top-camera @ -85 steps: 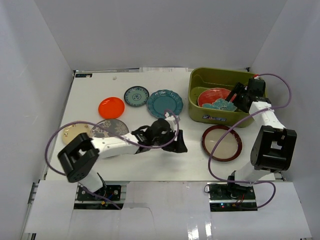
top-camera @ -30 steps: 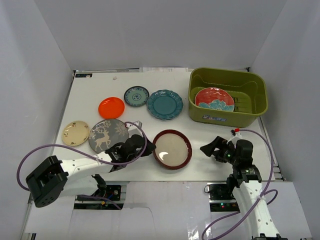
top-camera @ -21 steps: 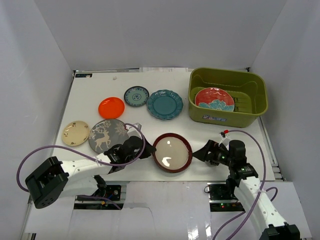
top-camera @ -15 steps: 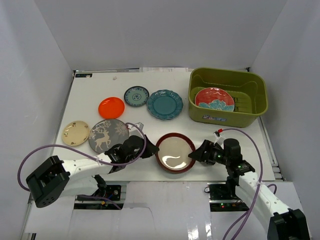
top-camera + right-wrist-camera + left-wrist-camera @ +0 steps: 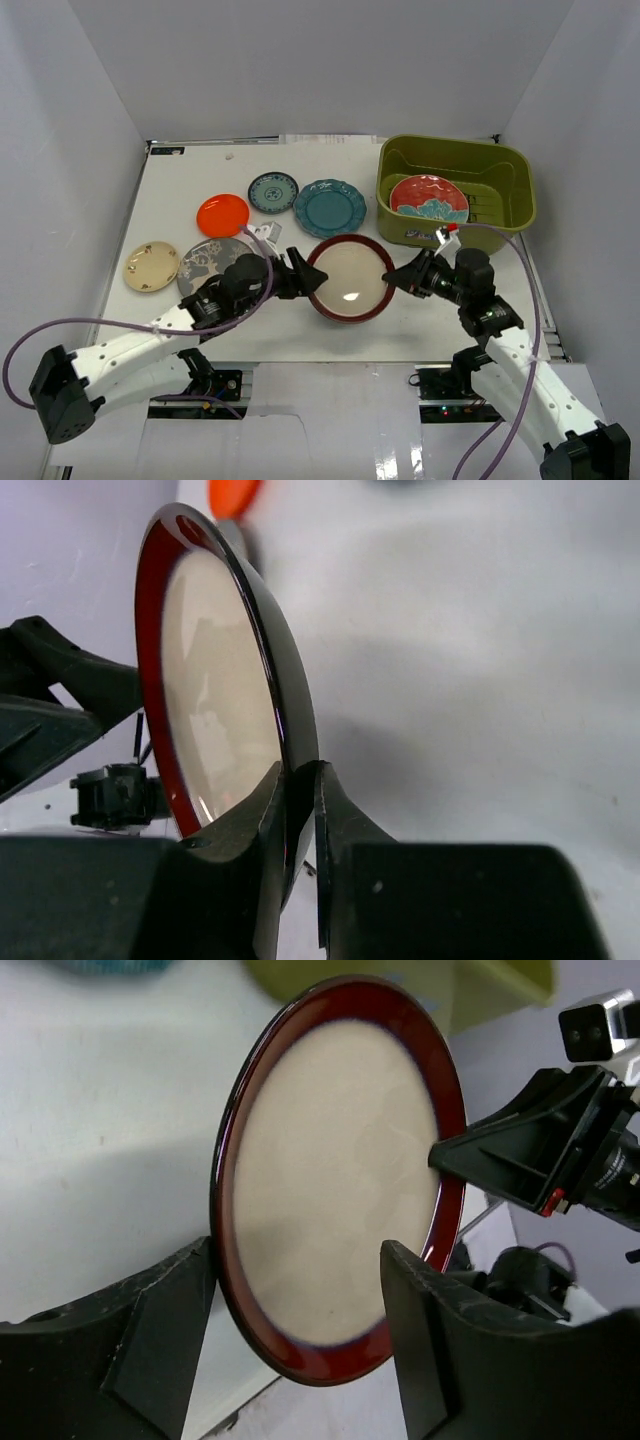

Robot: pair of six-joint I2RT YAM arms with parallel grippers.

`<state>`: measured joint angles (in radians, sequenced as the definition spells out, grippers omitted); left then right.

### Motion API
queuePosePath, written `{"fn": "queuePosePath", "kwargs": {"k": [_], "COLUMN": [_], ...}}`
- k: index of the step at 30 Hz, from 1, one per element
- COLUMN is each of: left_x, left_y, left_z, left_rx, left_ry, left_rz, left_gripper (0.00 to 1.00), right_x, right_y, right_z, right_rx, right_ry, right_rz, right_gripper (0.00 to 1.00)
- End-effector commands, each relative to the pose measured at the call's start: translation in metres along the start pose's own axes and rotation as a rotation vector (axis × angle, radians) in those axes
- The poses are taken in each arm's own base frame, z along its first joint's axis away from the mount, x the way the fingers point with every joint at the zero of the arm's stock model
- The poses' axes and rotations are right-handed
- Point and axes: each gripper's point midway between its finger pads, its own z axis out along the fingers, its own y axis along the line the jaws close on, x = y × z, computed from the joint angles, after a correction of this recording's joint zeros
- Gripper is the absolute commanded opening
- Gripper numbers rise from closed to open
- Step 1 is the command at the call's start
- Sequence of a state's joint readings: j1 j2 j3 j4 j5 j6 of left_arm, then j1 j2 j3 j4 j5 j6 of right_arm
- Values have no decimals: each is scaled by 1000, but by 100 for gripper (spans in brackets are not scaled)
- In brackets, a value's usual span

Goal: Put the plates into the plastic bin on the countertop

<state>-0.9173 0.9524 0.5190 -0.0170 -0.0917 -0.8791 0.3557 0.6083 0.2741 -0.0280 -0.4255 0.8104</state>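
Holding the dark-red-rimmed cream plate [image 5: 348,278] tilted up off the white surface [image 5: 180,180], the right end effector [image 5: 392,278] pinches the plate's rim, one finger pressed against each face in the right wrist view. The plate hangs just in front of the olive-green plastic bin [image 5: 500,238], off its front-left corner. The left end effector [image 5: 305,280] sits at the side of the plate away from the bin, fingers spread wide around the rim; whether they touch it cannot be told. One red-teal patterned plate [image 5: 428,198] lies inside the bin. Other plates lie to the bin's left, the teal scalloped plate [image 5: 330,208] nearest. The step looks like a handover of the second plate to the right arm. Next, the left end effector should probably back clear. The right arm would then carry the plate over the bin's front wall and lower it flat before releasing.
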Motion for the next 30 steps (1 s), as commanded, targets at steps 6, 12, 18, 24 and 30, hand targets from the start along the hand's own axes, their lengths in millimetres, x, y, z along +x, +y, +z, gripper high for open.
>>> {"fn": "queuePosePath", "kwargs": {"k": [6, 12, 18, 24, 30], "left_x": [-119, -132, -114, -110, -109], "left_y": [-60, -18, 15, 15, 16], "left_z": [-126, -165, -157, -147, -144], "left_rx": [64, -104, -150, -164, -174], "left_ry": [-351, -442, -467, -428, -415], "left_rz": [183, 239, 215, 268, 286], "left_gripper": [94, 98, 98, 98, 98], "right_x": [-192, -302, -342, -349, -343], "right_y": [157, 102, 27, -33, -75], "right_z": [-49, -72, -82, -72, -60], "right_rx": [-140, 56, 279, 411, 508], "right_ry": [-450, -625, -658, -618, -557], "right_rz": [-260, -174, -118, -68, -54], "right_gripper": [8, 8, 8, 8, 8]}}
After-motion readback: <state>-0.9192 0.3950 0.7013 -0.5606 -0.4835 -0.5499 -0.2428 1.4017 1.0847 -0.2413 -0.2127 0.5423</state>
